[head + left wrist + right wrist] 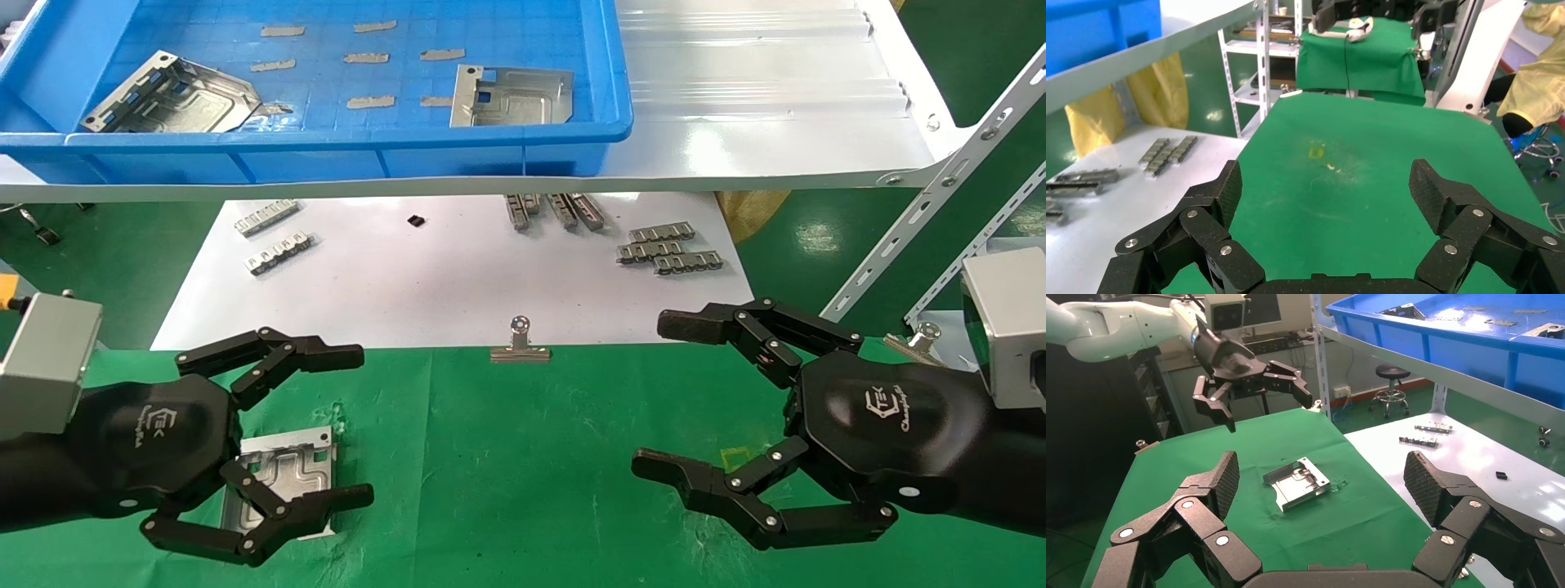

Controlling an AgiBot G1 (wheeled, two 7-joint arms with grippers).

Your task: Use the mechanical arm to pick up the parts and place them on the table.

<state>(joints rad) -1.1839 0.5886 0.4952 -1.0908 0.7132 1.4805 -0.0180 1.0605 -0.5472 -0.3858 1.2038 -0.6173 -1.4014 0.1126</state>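
Observation:
One silvery part (pixel 282 474) lies flat on the green table (pixel 523 457), under my left gripper (pixel 362 426), which hovers above it open and empty. The same part shows in the right wrist view (pixel 1298 482), with the left gripper (pixel 1271 407) above and beyond it. Two more parts (pixel 176 96) (pixel 511 96) lie in the blue bin (pixel 343 139) on the shelf. My right gripper (pixel 666 396) is open and empty over the green cloth at the right. In the left wrist view the open left gripper (pixel 1324 184) faces bare green cloth (pixel 1340 184).
Small grey slotted strips (pixel 668 249) (pixel 274 241) lie on the white sheet (pixel 441 278) under the glossy white shelf (pixel 776 106). A silver binder clip (pixel 520 343) pins the cloth's edge; another (pixel 919 339) is at the right. A perforated white shelf post (pixel 940 196) slants at the right.

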